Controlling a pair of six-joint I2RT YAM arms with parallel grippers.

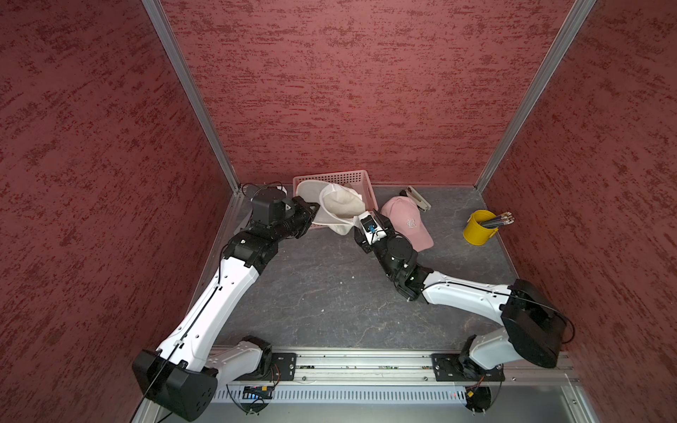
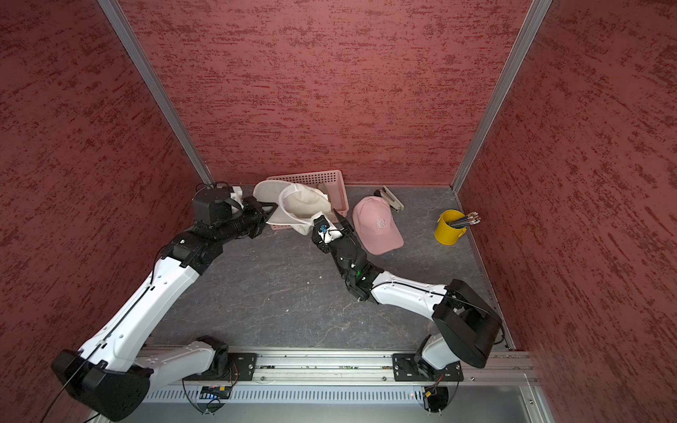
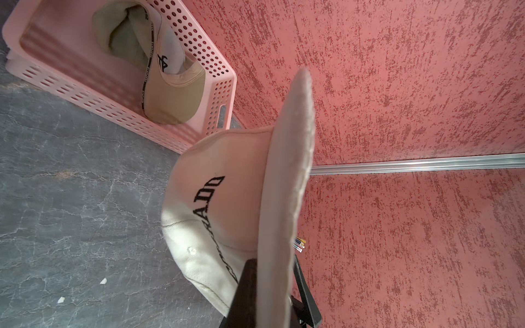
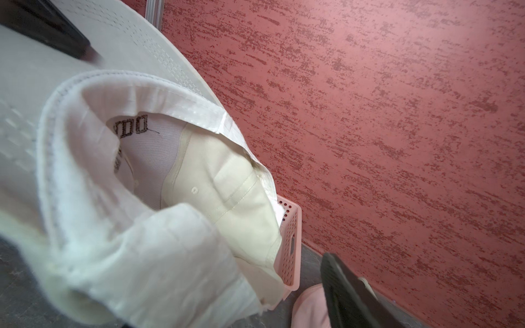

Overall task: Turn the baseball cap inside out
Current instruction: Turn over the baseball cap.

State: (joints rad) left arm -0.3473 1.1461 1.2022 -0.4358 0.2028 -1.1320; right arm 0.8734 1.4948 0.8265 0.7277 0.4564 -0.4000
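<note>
**White cap held up by its brim, right jaws apart at its rear edge**

A little left of the middle of the worktop (image 1: 329, 293), the left end effector (image 1: 312, 212) is clamped on the brim (image 1: 307, 192) of the white cap (image 1: 340, 205). The left wrist view shows a dark finger on each face of the brim, pressed together on it. The cap hangs from this grip at the back of the cell, in front of the left part of the pink basket (image 1: 331, 175). Whether its lowest fold touches the worktop cannot be told.

In both top views the cap's opening faces upward and its pale lining shows. The left wrist view shows the outer crown with black stitched letters. The right wrist view looks into the opening, where the sweatband, the back of the lettering and a cream panel with an eyelet show.

The basket stands against the back wall, and a beige cap (image 3: 170, 85) lies inside it.

The right end effector (image 1: 368, 219) is just right of the white cap, at its rear edge. Its jaws stand apart, and one black finger (image 4: 349, 292) is clear of the fabric. The other is hidden by the cap.

Beside it lies a pink cap (image 1: 406, 223), crown up on the worktop. A stapler (image 1: 417, 197) sits just behind that cap. Well to the right stands a yellow bucket (image 1: 476, 229) holding pencils (image 1: 500, 219).
</note>
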